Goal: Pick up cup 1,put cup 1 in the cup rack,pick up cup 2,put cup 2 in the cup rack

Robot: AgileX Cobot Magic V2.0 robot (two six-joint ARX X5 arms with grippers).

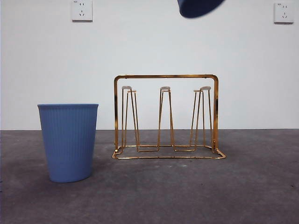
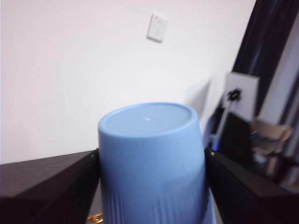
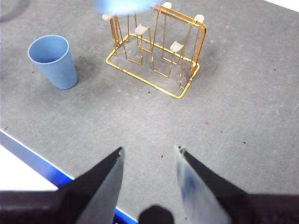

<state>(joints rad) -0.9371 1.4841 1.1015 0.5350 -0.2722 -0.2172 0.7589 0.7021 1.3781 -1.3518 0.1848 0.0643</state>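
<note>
My left gripper (image 2: 152, 161) is shut on a light blue cup (image 2: 149, 135), held with its base turned up. In the front view this cup (image 1: 200, 6) shows as a dark blue shape at the top edge, high above the gold wire cup rack (image 1: 166, 77). The rack's pegs with white tips are all bare. A second blue ribbed cup (image 1: 68, 140) stands upright on the table, left of the rack. My right gripper (image 3: 149, 154) is open and empty, high over the near table, with the rack (image 3: 189, 79) and the standing cup (image 3: 52, 60) far from it.
The table (image 1: 187, 191) is dark grey with a blue front edge (image 3: 32, 154). A white wall with two sockets (image 1: 81, 10) stands behind. Dark curtains and clutter (image 2: 261, 135) show in the left wrist view.
</note>
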